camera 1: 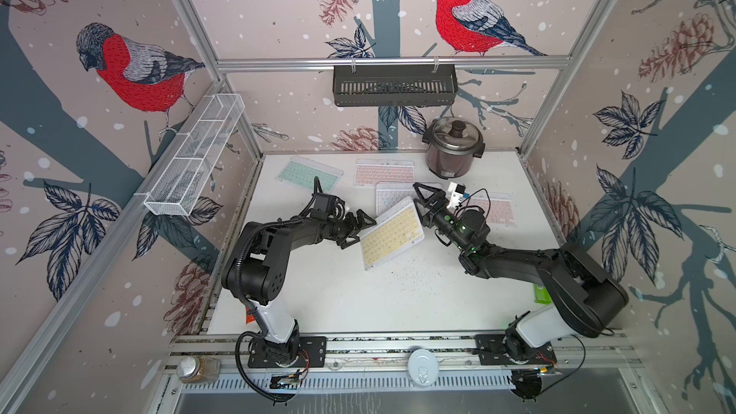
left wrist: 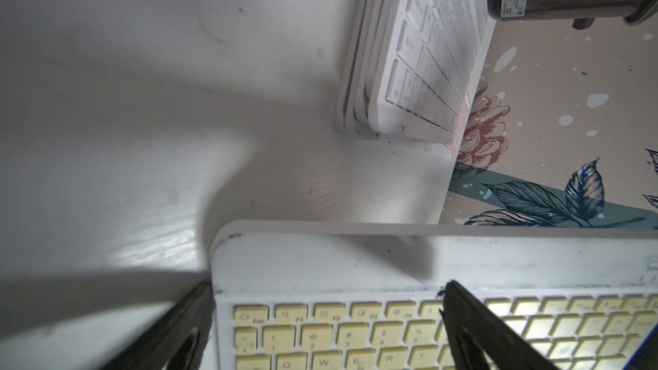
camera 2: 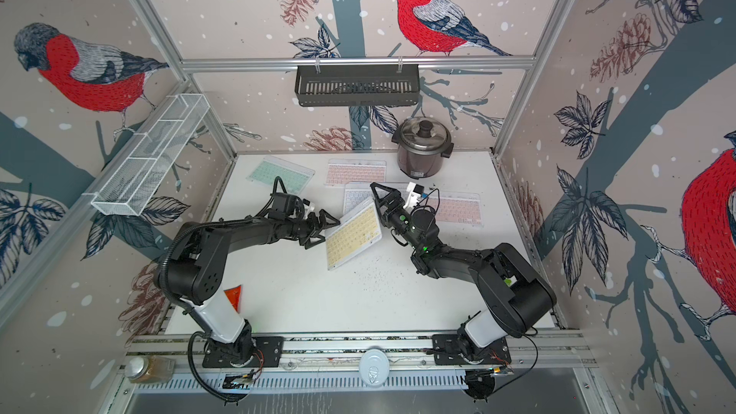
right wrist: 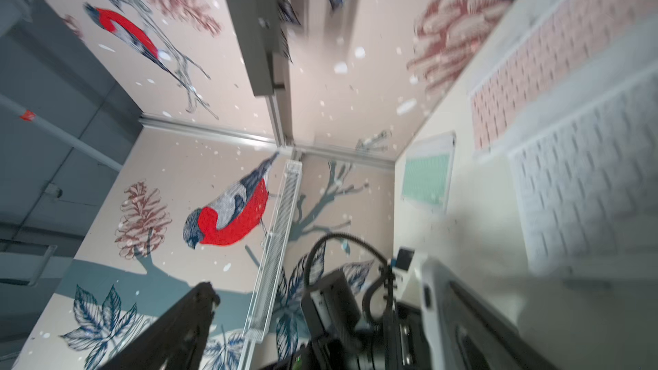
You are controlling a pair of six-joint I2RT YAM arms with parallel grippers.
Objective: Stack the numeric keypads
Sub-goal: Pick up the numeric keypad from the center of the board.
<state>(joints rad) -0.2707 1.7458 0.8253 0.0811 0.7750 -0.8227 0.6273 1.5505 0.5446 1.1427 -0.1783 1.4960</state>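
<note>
Left gripper clamps yellow keypad; right gripper wide open, holding nothing

Bright, even top views bowed at edges; wrist views blurred, shadowed.

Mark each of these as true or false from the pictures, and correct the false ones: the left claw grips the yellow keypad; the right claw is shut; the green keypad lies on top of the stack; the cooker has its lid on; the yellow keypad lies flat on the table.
1. The left claw grips the yellow keypad. True: one finger lies over the keys and one under the frame in the left wrist view.
2. The right claw is shut. False: it stands wide open beside the yellow keypad.
3. The green keypad lies on top of the stack. False: it lies alone near the back left; a white keypad tops the stack.
4. The cooker has its lid on. True.
5. The yellow keypad lies flat on the table. False: it is tilted, one end raised.
</note>
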